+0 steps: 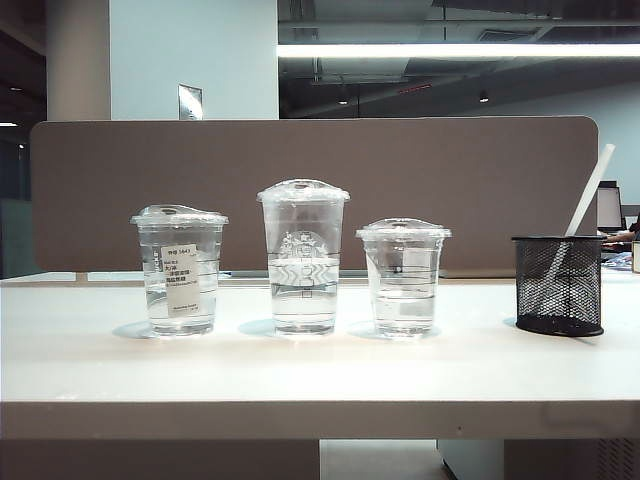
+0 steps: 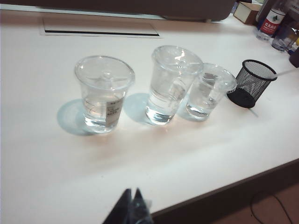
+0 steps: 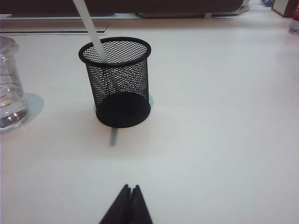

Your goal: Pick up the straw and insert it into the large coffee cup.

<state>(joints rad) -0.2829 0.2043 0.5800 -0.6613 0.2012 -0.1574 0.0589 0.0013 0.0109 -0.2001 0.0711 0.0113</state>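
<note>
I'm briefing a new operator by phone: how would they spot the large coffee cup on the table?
On the white table, three lidded clear cups holding water stand in a row, left of a black mesh holder. The large coffee cup is the middle one: the tallest, with a faint round logo and no white label.
</note>
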